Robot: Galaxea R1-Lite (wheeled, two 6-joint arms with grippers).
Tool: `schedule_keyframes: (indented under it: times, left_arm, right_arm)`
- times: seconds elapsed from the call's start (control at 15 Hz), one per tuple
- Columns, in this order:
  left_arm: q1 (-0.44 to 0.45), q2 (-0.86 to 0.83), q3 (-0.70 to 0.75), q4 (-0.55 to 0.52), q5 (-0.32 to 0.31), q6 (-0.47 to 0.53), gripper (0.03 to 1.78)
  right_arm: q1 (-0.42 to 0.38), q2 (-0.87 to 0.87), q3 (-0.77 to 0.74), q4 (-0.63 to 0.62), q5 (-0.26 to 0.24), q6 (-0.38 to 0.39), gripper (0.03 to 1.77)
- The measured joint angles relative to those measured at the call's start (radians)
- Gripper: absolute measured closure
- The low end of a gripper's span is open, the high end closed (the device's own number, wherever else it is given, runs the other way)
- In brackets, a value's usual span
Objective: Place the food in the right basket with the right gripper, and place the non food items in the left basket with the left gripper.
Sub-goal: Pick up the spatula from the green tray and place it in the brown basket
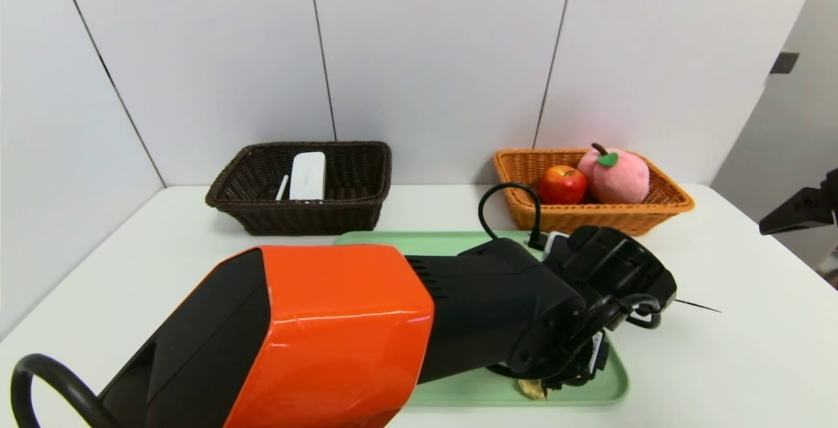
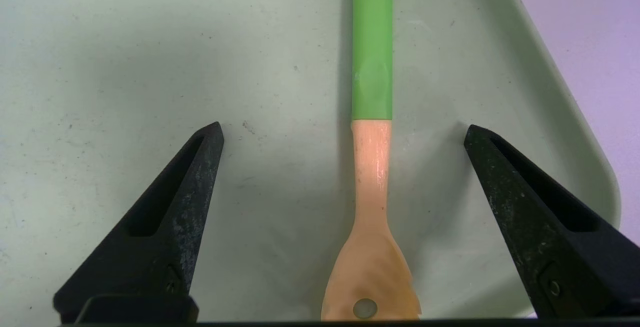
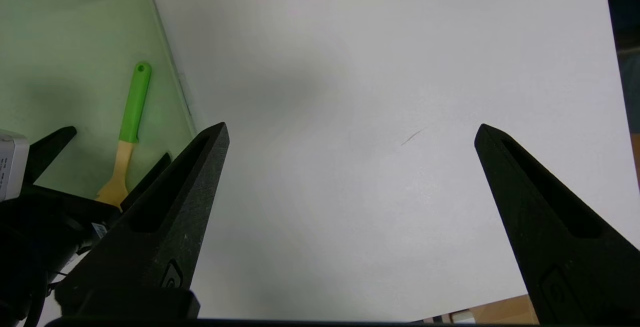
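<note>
Here, the fork (image 2: 370,167) lies flat on the green tray (image 2: 125,57), directly between the spread, empty fingers (image 2: 195,182) of the left hand (image 2: 342,137), its long axis running straight away from the hand, across the line on which the fingers would close. Pale wooden tines point toward the wrist; the bright green handle extends beyond. The right hand (image 3: 350,132), also released, hovers over bare counter (image 3: 375,67) beside the tray, farther off.
</note>
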Motion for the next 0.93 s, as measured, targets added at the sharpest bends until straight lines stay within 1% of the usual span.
schedule_keyframes:
  times: [0.2,0.27,0.33,0.47,0.73,0.8,0.87,0.93]
  left_arm:
    - [0.000,0.000,0.000,0.000,0.000,-0.001,0.12]
    - [0.000,0.000,0.000,0.000,-0.001,-0.003,0.24]
    - [-0.001,0.000,0.000,-0.003,-0.001,-0.009,0.41]
    - [0.000,0.000,0.001,-0.005,-0.006,-0.010,0.68]
    - [0.001,0.000,0.000,-0.006,-0.009,-0.015,1.10]
    - [0.001,0.000,0.000,-0.006,-0.009,-0.017,1.53]
    - [0.003,0.000,0.000,-0.006,-0.009,-0.020,1.73]
    - [0.003,0.000,0.000,-0.006,-0.009,-0.026,1.73]
  right_arm:
    - [0.000,0.000,0.000,0.000,0.000,0.000,0.10]
    - [0.000,0.000,0.000,0.000,0.000,0.000,0.10]
    - [0.000,-0.001,0.000,0.000,0.000,0.000,0.10]
    - [0.000,-0.005,-0.001,0.000,0.000,-0.001,0.10]
    - [0.001,-0.010,-0.001,-0.003,-0.002,-0.001,0.10]
    - [0.000,-0.010,-0.001,-0.003,-0.002,-0.001,0.10]
    - [0.000,-0.011,-0.001,-0.003,-0.002,-0.001,0.10]
    - [0.000,-0.011,-0.001,-0.003,-0.002,0.000,0.10]
